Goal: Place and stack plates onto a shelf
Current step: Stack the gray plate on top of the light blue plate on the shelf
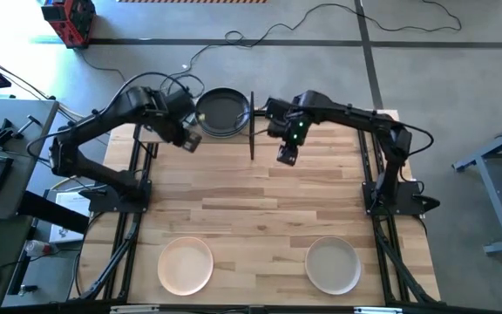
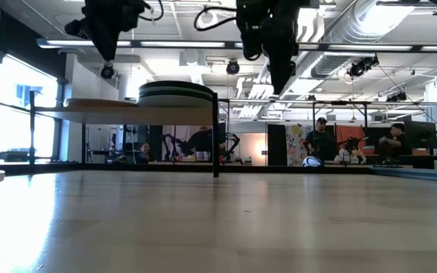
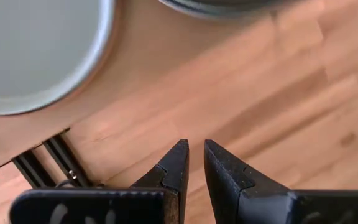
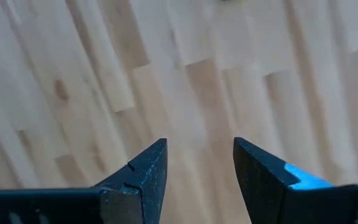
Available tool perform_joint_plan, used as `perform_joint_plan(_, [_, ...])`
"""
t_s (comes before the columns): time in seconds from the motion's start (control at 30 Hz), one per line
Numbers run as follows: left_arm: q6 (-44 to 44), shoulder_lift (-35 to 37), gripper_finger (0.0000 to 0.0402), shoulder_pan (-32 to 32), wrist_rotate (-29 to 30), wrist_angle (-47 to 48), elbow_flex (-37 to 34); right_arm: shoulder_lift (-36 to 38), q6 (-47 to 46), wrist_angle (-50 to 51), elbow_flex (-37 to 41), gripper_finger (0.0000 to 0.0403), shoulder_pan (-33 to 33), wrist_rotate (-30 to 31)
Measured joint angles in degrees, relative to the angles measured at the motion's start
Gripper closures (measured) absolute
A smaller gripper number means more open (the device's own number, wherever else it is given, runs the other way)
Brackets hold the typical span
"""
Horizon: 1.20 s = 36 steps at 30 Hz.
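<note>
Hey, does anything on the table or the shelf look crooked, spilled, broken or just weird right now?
Nothing stands out. The stack of plates sits level on the shelf, and the peach-pink plate and the beige plate lie flat near the table's front edge. The left gripper and the right gripper hold nothing.

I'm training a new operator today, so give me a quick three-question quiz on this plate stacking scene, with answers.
1. True or false: the right gripper holds a plate.
2. How many plates lie on the tabletop's near edge?
3. What colour is the top plate of the stack on the shelf: A black, B white, C peach?

Key
1. False; its jaws are open and empty above bare wood.
2. Two: the peach plate and the white plate.
3. A, the black plate.
</note>
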<state>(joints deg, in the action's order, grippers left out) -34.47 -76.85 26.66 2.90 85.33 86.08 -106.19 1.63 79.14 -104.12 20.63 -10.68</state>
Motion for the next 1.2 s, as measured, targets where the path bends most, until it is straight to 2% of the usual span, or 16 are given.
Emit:
perform_joint_plan(0.2, [0.5,0.3,0.036,-7.9,-0.8,2.5,0.0,0.0,-10.5,0.8,0.0,0.0242,-7.8,0.2])
perform_joint_plan(0.33, [0.7,0.3,0.036,-13.1,-2.9,2.6,0.0,0.0,-17.2,0.8,0.0,0.0242,-14.2,3.2])
perform_joint_plan(0.63, [0.1,0.3,0.036,-23.3,-2.2,1.3,0.0,0.0,-34.8,-0.1,0.0,0.0242,-26.9,8.8])
perform_joint_plan(0.8, [0.2,0.3,0.036,-27.6,-1.0,-0.1,0.0,0.0,-45.7,-0.1,0.0,0.0242,-33.2,9.8])
perform_joint_plan(1.2, [-0.9,0.3,0.036,-34.5,-0.5,-3.2,0.0,0.0,-68.8,-0.1,0.0,0.0242,-46.3,16.5])
